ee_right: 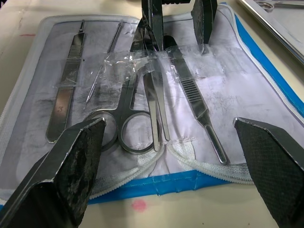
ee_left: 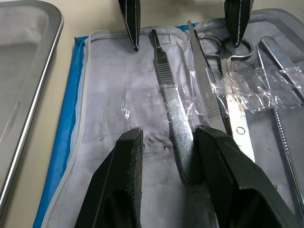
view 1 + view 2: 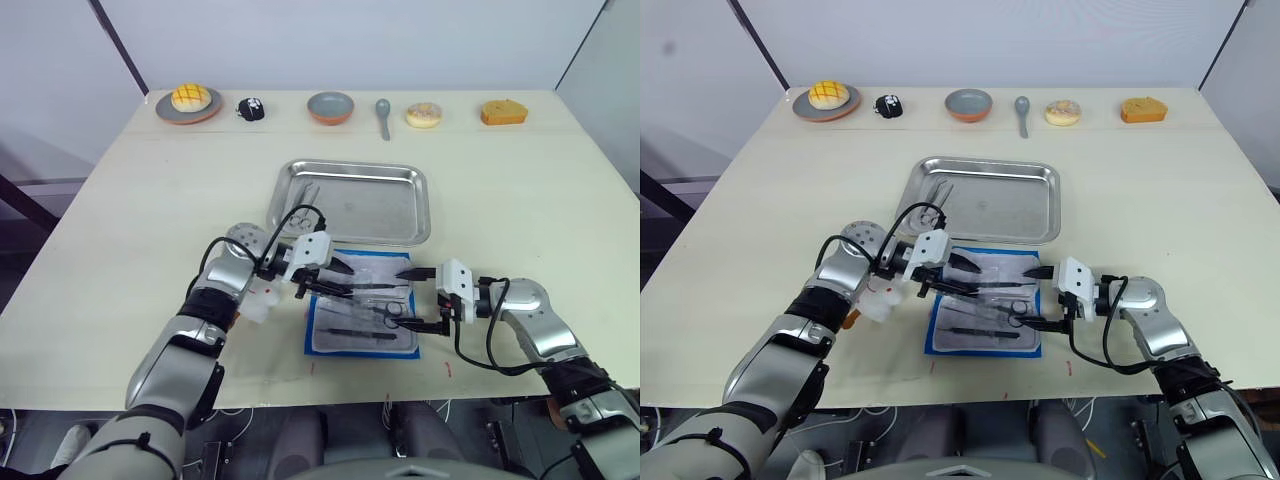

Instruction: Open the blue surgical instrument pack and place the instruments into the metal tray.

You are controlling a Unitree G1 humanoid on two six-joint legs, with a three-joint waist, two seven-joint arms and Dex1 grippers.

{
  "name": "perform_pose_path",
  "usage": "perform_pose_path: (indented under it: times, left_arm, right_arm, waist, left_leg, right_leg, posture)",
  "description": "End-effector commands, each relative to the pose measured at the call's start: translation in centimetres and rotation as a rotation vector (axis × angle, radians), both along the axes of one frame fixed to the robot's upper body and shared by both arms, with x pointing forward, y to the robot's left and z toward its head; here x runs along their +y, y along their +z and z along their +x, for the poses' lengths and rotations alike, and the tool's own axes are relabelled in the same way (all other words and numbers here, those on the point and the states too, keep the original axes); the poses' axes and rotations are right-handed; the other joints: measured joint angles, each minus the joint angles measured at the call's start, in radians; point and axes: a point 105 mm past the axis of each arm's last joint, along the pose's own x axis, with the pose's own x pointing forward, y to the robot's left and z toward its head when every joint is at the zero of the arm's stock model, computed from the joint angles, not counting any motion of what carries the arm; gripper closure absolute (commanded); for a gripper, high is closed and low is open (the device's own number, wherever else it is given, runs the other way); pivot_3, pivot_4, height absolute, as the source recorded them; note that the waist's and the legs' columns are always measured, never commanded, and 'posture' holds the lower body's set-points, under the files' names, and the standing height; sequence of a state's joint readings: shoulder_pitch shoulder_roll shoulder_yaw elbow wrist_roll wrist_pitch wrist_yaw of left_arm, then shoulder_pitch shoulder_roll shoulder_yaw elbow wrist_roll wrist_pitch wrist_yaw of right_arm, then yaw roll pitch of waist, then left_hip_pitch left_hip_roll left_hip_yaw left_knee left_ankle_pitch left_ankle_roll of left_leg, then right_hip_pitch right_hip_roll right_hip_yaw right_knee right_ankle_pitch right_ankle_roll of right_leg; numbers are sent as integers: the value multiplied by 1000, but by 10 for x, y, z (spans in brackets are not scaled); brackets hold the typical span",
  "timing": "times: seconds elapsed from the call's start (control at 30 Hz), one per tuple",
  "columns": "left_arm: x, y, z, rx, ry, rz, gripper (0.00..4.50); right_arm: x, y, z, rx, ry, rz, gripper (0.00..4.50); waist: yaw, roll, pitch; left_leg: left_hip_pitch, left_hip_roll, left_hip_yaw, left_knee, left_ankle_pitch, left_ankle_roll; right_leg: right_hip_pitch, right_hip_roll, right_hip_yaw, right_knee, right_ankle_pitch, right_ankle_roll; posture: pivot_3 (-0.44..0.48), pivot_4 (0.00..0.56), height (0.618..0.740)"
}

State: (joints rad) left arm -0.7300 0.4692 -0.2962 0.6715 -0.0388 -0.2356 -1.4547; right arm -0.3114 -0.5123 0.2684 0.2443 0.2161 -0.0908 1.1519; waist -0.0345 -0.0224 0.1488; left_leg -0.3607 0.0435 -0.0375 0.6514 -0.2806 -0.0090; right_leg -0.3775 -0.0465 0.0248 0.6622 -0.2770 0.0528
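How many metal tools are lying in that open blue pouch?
5 in the pouch, side by side under clear tape: a flat handle, a thin probe, scissors, tweezers, another flat handle. None seems hidden.

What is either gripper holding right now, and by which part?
Nothing. The left gripper and right gripper are both open over the blue surgical instrument pack; the instruments lie ungripped.

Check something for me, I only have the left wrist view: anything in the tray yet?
Observer: Yes. The metal tray holds a couple of instruments at its left end.
Operator: Right gripper?
Observer: The right gripper is open wide at the right edge of the blue pack, facing the left gripper.
Operator: How many in the pack?
Observer: About five, lying under clear tape.
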Motion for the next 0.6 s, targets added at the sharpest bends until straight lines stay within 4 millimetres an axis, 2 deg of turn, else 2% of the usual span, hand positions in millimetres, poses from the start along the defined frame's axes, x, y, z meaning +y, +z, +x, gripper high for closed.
perform_pose_path:
  times: [0.03,0.1,0.2,0.27,0.6]
  left_arm:
    - [4,-8,-1,10,7,40,2597]
    - [4,-9,-2,19,3,40,2597]
    - [4,-10,-3,28,6,39,3385]
    - [4,-11,-3,36,14,36,4375]
    - [6,-1,-1,32,34,40,4461]
  right_arm:
    - [-15,-46,-16,150,-35,-138,0]
    - [-15,-46,-16,150,-35,-137,0]
    - [-14,-46,-16,149,-34,-137,0]
    - [-14,-45,-16,149,-34,-137,0]
    - [-13,-45,-15,149,-32,-134,0]
  waist:
    - [0,0,0]
    - [0,0,0]
    - [0,0,0]
    - [0,0,0]
    - [-1,0,0]
  left_leg:
    - [0,0,0,0,0,0]
    - [0,0,0,0,0,0]
    - [0,0,0,0,0,0]
    - [0,0,0,0,0,0]
    - [0,0,0,0,0,0]
  right_leg:
    - [0,0,0,0,0,0]
    - [0,0,0,0,0,0]
    - [0,0,0,0,0,0]
    - [0,0,0,0,0,0]
    - [0,0,0,0,0,0]
  posture:
    - [0,150,732]
    - [0,150,732]
    - [0,150,732]
    - [0,150,732]
    - [0,150,732]
